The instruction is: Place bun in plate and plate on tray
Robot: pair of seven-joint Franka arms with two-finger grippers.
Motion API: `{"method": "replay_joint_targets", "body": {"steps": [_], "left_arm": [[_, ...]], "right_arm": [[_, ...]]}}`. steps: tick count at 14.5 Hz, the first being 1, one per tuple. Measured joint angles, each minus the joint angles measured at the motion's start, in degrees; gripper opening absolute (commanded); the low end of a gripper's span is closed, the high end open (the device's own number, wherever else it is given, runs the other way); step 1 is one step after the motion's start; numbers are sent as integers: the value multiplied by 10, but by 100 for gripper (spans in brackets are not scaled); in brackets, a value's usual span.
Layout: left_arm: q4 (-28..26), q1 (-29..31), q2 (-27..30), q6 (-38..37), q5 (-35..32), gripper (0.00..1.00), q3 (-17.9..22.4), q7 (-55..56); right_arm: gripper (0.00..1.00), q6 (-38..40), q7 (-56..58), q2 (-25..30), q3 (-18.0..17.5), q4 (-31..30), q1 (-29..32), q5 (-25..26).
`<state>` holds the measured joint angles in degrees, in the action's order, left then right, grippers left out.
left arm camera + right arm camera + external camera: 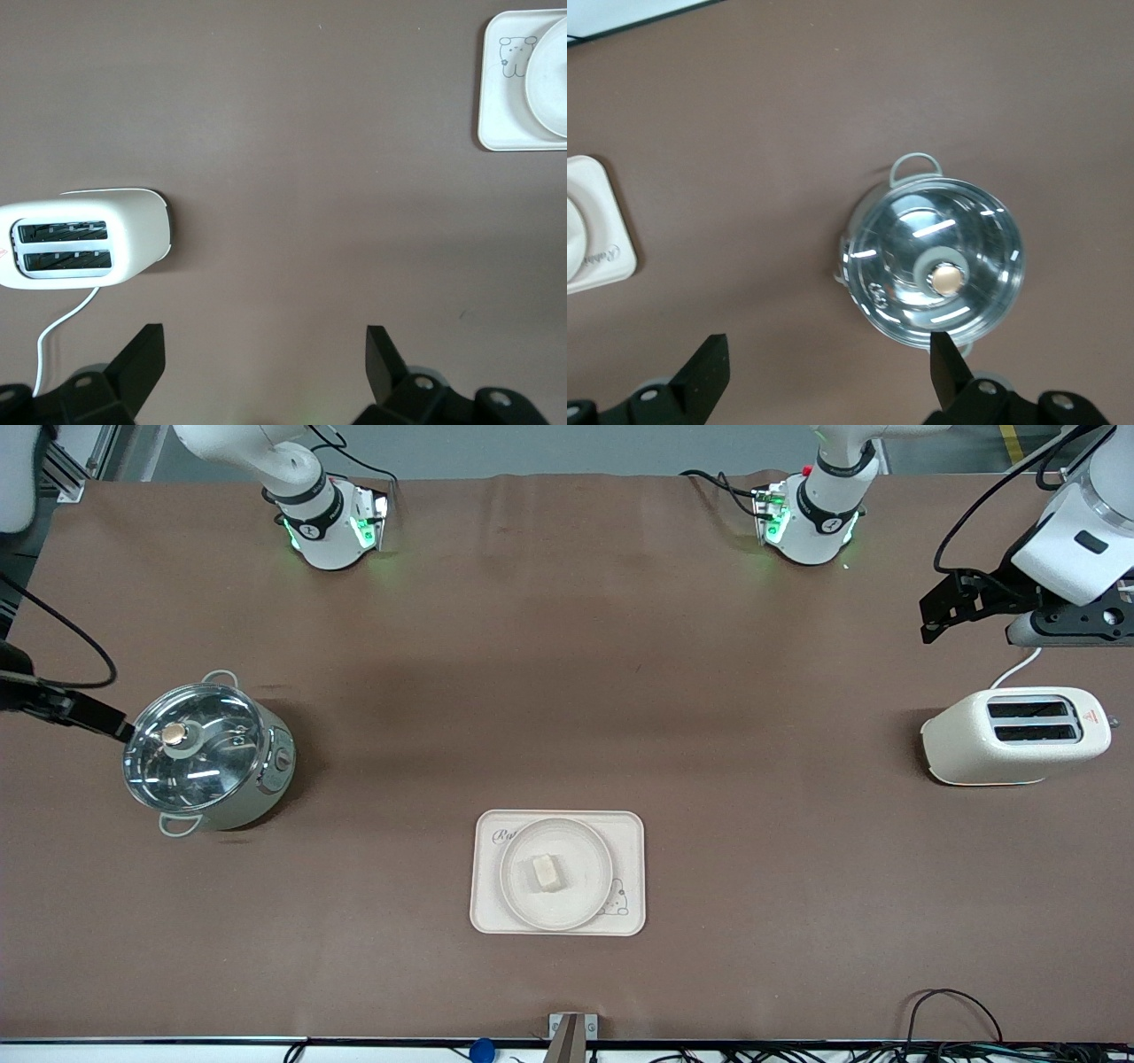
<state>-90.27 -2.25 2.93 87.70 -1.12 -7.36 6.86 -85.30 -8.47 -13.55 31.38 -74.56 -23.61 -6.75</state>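
In the front view the bun is lying in the plate, itself sitting on the tray at the table's six o'clock edge, a light, stiff stack probably best taken by the rim, while the left wrist view is showing the left gripper hanging over bare table by the toaster and the right wrist view the right gripper hanging by the pot, both with jaws spread wide and gripping nothing.

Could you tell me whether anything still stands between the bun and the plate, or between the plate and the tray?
Nothing visible does: the bun lies in the plate, which sits on the tray.

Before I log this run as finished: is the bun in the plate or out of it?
In. The bun lies at the middle of the plate, which sits on the tray; neither gripper is near it.
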Motion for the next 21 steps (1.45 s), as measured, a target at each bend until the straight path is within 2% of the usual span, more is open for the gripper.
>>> {"method": "replay_joint_targets", "body": {"steps": [1,3,4,6,9,11,21], "left_arm": [[0,0,0,-1,0,100,0,0],[0,-1,0,-2,0,100,0,0],[0,-1,0,-3,0,100,-1,0],[0,-2,1,-4,0,100,-1,0],[2,-3,3,-5,0,100,-1,0],[3,-3,5,-5,0,100,-1,0],[16,-6,7,-29,0,100,-1,0]], "right_arm": [[100,11,4,10,-42,0,36,19],[100,34,6,37,-163,-1,132,59],[100,42,6,53,-211,-5,168,74],[100,42,12,89,-254,-34,200,87],[100,22,25,142,-292,-102,235,90],[100,18,29,165,-302,-133,241,90],[100,14,88,182,-292,-149,247,90]]}}
